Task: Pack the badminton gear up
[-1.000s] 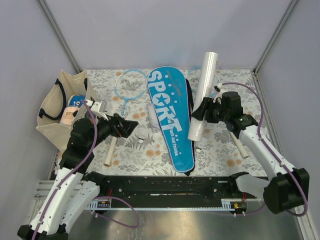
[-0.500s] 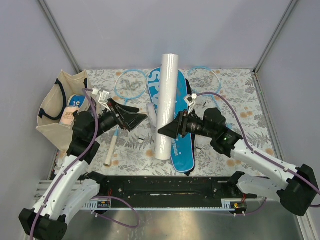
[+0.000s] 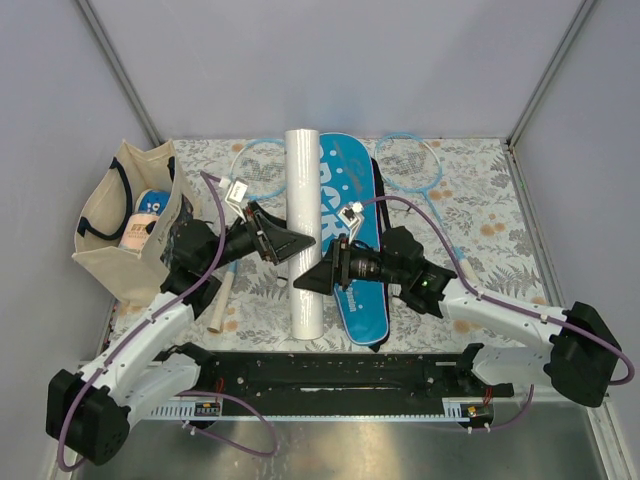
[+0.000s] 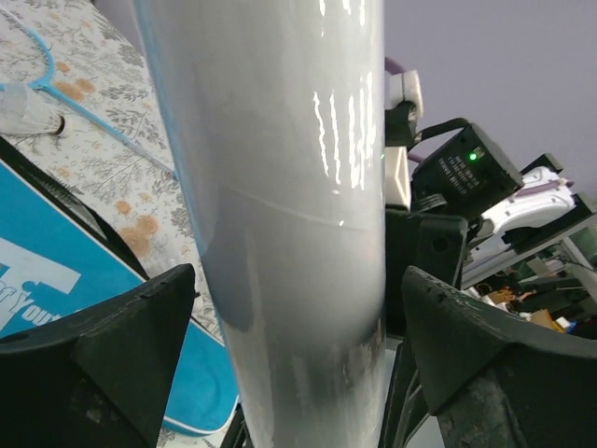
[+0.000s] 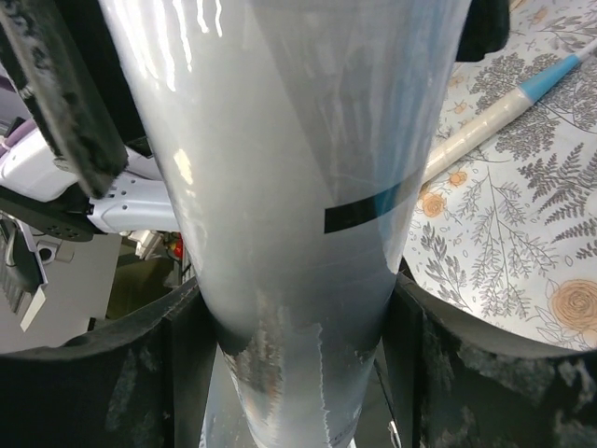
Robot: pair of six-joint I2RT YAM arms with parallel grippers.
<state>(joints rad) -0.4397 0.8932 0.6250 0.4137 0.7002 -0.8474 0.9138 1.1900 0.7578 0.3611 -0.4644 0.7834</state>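
Right pincer (image 3: 312, 280) is clamped on the tube (image 3: 302, 200), lifted over the bench (image 3: 480, 200); left pincer (image 3: 290, 243) is spread wide around it, not touching, apparently for a handover.

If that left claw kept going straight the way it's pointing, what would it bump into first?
Almost surely the long white tube, which sits right between the open fingers of the left gripper.

White tube (image 3: 300, 180): glossy smooth plastic, bright reflections. Blue cover (image 3: 350, 190): smooth synthetic fabric, slight sheen. Surface (image 3: 480, 210): matt floral printed cloth. Beige bag (image 3: 100, 200), left edge: matt canvas. Right hand (image 3: 308, 280) fingers (image 5: 448, 373): matt black, scuffed.
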